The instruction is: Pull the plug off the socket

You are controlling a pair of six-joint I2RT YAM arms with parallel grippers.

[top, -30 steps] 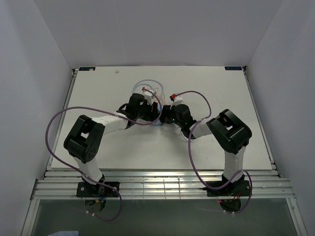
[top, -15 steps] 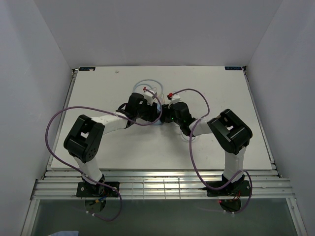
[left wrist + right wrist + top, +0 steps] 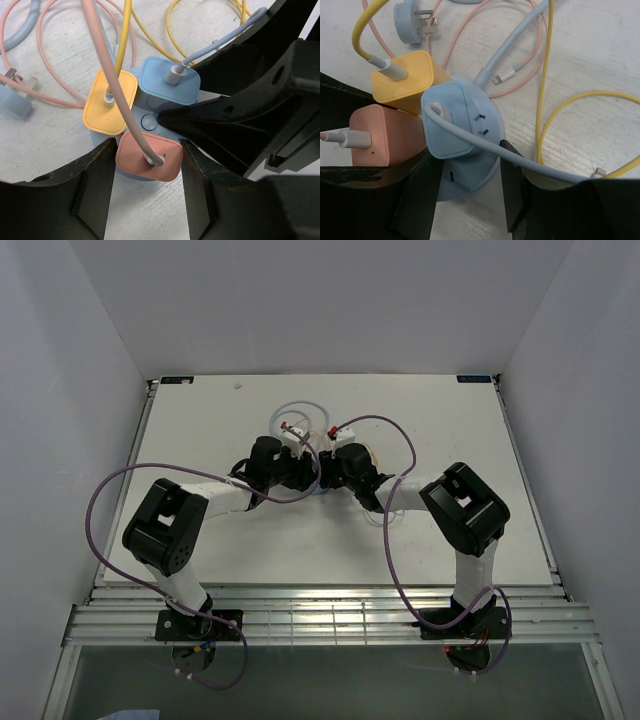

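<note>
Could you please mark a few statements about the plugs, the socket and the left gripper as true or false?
1. Three plugs sit on the socket: a yellow plug, a blue plug and a salmon plug. True.
2. The yellow cable runs into the blue plug. False: it runs into the yellow plug; a pale-blue cable enters the blue one.
3. The jaws of the left gripper stand on either side of the salmon plug. True.
4. The salmon plug has been pulled free of the socket. False: it sits on the socket.
5. A loose light-blue plug with bare pins lies on the table, apart from the socket. True.
</note>
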